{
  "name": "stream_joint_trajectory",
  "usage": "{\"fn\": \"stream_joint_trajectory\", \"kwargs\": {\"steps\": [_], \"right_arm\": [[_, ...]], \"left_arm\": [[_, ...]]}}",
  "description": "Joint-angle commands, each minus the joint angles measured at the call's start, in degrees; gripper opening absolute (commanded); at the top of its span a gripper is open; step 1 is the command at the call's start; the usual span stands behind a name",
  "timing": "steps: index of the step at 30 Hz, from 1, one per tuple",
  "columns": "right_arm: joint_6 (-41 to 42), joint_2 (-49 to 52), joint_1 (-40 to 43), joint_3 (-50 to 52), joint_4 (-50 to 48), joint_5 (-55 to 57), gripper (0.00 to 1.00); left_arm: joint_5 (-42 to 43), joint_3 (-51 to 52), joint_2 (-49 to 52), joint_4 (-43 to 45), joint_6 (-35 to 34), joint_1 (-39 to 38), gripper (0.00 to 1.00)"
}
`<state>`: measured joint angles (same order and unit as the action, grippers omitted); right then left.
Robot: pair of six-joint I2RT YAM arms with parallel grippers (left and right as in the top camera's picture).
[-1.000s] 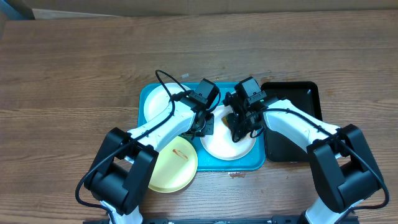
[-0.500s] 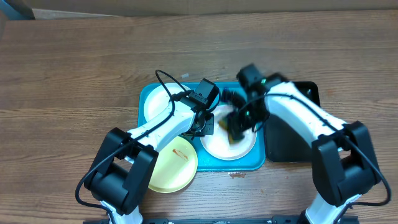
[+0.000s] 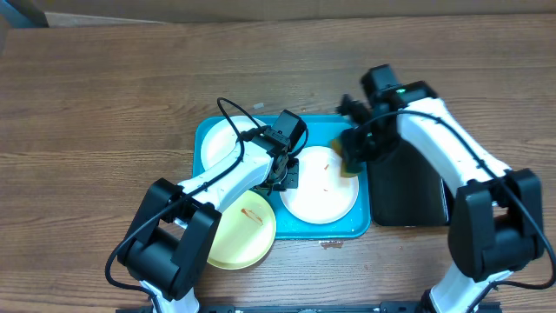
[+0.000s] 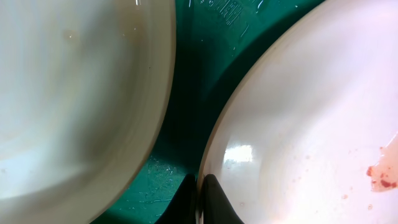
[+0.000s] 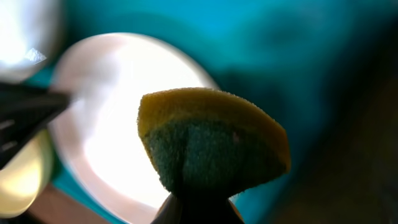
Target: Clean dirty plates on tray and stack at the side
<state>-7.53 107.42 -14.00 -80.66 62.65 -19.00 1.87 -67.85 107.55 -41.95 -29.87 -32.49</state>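
While the left claw (image 4: pixel 199 194) pinched the rim of the middle white plate (image 3: pixel 323 196) on the tray (image 3: pixel 347 228), the right claw (image 5: pixel 198 210) gripped a sponge (image 5: pixel 211 143) over the tray's right side (red smears (image 4: pixel 380 180) showing); scrub over, next move needed the sponge dropped in the black tray

Overhead is coming through evenly lit and sharp, soft short shadows falling on the wooden table (image 3: pixel 104 104). Left wrist is catching a square glare on the white plate (image 4: pixel 311 124) and glints on the tray (image 4: pixel 193 81), its lower stretch sitting in shadow. Right wrist is focusing on the sponge (image 5: pixel 214 143) alone, background blurring, plate burning out white.
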Motion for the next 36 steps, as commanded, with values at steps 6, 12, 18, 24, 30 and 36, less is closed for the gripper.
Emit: {"fn": "stream_joint_trajectory", "kwargs": {"steps": [6, 12, 18, 24, 30, 36], "right_arm": [[13.90, -0.68, 10.21, -0.61, 5.27, 17.11, 0.04], [15.41, -0.68, 10.56, 3.26, 2.97, 19.08, 0.04], [17.64, -0.68, 10.38, 9.81, -4.20, 24.92, 0.10], [17.64, -0.68, 10.38, 10.91, -5.88, 24.98, 0.60], [17.64, -0.68, 10.99, 11.89, -12.46, 24.98, 0.66], [20.02, -0.68, 10.97, 14.91, -15.69, 24.94, 0.63]], "left_arm": [[-0.31, 0.28, 0.92, 0.48, 0.26, 0.24, 0.04], [-0.13, 0.28, 0.92, 0.44, 0.26, 0.24, 0.04], [-0.15, 0.28, 0.92, 0.44, 0.26, 0.24, 0.04], [-0.15, 0.28, 0.92, 0.42, 0.26, 0.24, 0.04], [-0.15, 0.28, 0.92, 0.37, 0.26, 0.24, 0.04], [-0.17, 0.28, 0.92, 0.09, 0.31, 0.24, 0.04]]}}
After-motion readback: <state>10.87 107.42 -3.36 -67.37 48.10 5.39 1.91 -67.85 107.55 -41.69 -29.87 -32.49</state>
